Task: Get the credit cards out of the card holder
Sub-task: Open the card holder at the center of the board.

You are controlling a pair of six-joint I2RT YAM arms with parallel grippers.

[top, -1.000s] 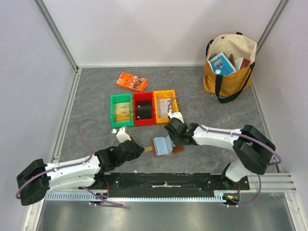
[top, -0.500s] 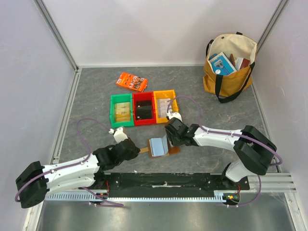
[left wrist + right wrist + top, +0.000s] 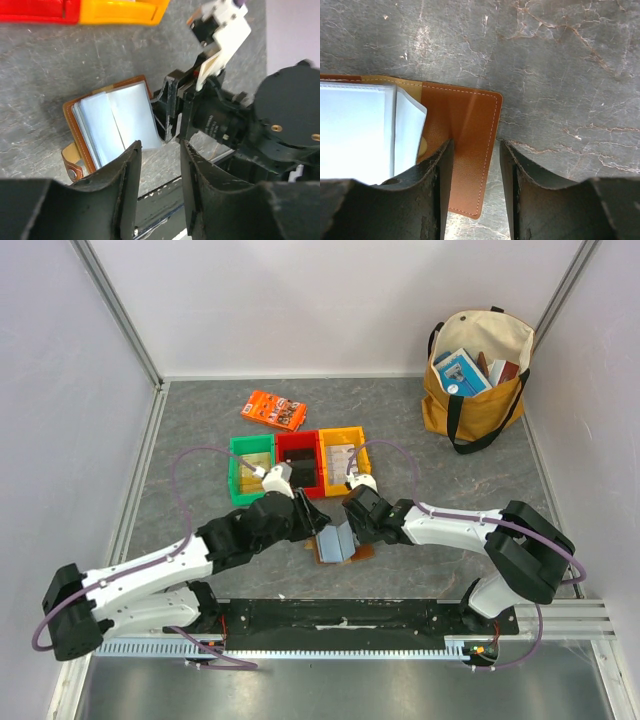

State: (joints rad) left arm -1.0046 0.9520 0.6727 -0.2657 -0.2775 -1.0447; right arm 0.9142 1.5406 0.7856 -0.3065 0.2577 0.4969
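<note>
Hovering open and empty, the left gripper hangs over the wallet, which lies spread by the near edge of the table, midway. Astride its brown flap stands the right gripper, jaws apart; closing crooked could drag or fold the wallet shut over unseen cards.
</note>
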